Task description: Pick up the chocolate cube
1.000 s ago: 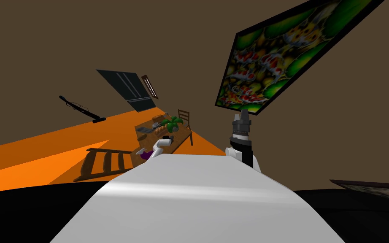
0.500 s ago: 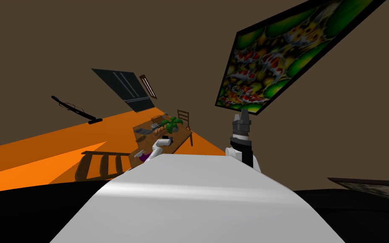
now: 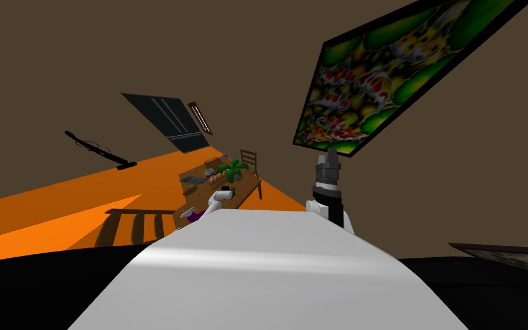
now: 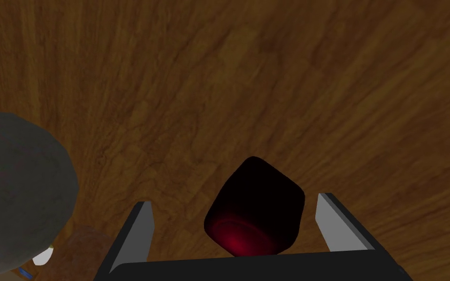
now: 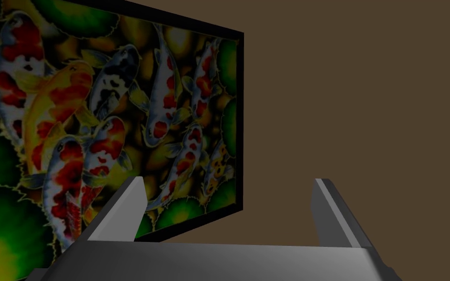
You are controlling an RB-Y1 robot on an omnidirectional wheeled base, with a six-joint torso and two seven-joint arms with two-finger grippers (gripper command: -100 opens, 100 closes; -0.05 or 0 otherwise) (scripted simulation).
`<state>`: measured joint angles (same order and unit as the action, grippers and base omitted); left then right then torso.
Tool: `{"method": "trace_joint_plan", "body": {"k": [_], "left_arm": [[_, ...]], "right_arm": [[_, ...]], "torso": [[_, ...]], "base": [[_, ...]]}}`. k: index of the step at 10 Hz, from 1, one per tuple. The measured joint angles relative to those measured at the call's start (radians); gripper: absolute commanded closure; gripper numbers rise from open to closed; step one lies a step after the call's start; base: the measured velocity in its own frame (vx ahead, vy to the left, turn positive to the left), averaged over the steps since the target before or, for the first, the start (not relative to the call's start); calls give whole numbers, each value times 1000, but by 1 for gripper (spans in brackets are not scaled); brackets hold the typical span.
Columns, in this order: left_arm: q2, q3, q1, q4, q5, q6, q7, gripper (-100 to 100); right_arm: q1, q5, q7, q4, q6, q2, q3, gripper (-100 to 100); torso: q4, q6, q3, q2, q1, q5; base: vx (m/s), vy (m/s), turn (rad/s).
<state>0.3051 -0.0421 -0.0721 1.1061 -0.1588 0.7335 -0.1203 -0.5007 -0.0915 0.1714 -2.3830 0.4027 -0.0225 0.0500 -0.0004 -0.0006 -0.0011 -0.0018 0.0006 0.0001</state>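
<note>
Item: chocolate cube (image 4: 255, 210), dark with rounded edges, on the wooden table (image 4: 268, 88), between the blades of my left gripper (image 4: 234, 200). Blades spread, touching neither side, with a gap at each flank. Grey rounded object (image 4: 14, 185) lies just outside one blade. Bare tabletop beyond the cube. Right gripper (image 5: 226, 183): raised, blades apart, holding nothing.

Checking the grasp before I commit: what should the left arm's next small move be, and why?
Probably shut the left gripper: the dark cube sits between its open fingers, close to the gripper's body, with a gap on each side, on the wooden table.
</note>
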Motion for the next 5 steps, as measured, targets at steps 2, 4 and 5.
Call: {"method": "trace_joint_plan", "body": {"k": [2, 4, 5], "left_arm": [[0, 0, 0, 0, 0, 1, -1, 100], [0, 0, 0, 0, 0, 0, 0, 100], [0, 0, 0, 0, 0, 0, 0, 0]], "right_arm": [[0, 0, 0, 0, 0, 0, 0, 0], [0, 0, 0, 0, 0, 0, 0, 0], [0, 0, 0, 0, 0, 0, 0, 0]], "torso": [[1, 0, 1, 1, -1, 0], [1, 0, 1, 1, -1, 0], [1, 0, 1, 1, -1, 0]], "base": [[1, 0, -5], [0, 0, 0], [0, 0, 0]]}}
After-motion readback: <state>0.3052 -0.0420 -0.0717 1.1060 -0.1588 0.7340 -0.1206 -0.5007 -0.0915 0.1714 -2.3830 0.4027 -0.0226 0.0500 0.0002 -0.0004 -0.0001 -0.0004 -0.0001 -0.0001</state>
